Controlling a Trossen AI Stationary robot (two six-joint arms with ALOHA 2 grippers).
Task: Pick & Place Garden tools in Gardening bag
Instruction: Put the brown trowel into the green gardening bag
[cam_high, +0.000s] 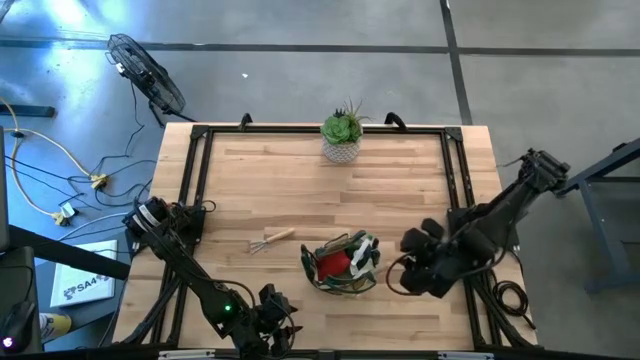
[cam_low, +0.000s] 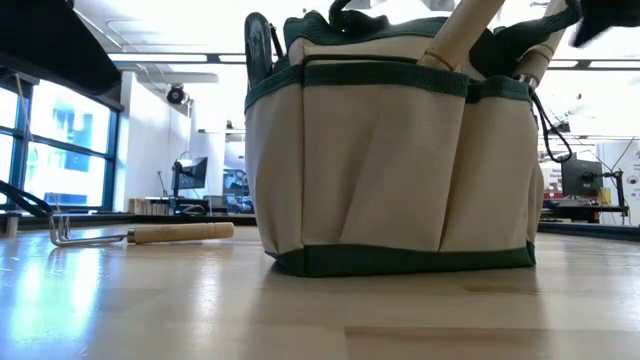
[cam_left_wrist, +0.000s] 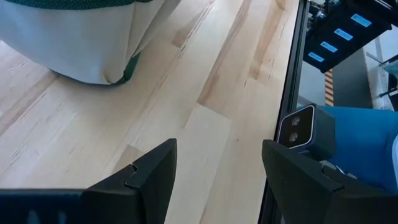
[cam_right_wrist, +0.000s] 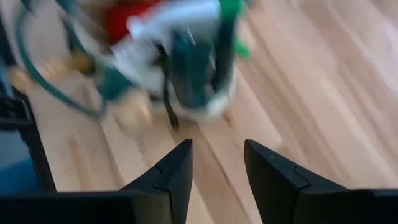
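A potted plant (cam_high: 343, 131) stands at the worktop's (cam_high: 300, 180) far edge. The gardening bag (cam_high: 341, 262) sits near-centre, a rake (cam_high: 271, 240) lying left of it. Right gripper (cam_right_wrist: 216, 163) hovers open just right of the bag; left gripper (cam_left_wrist: 217, 167) waits open at the near edge.

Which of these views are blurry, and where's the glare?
Right wrist view: motion blur smears the bag, while the right gripper stays sharp. Low view: bright backlight behind the bag, sheen on the table near the rake. High and left wrist views: sharp, evenly lit.
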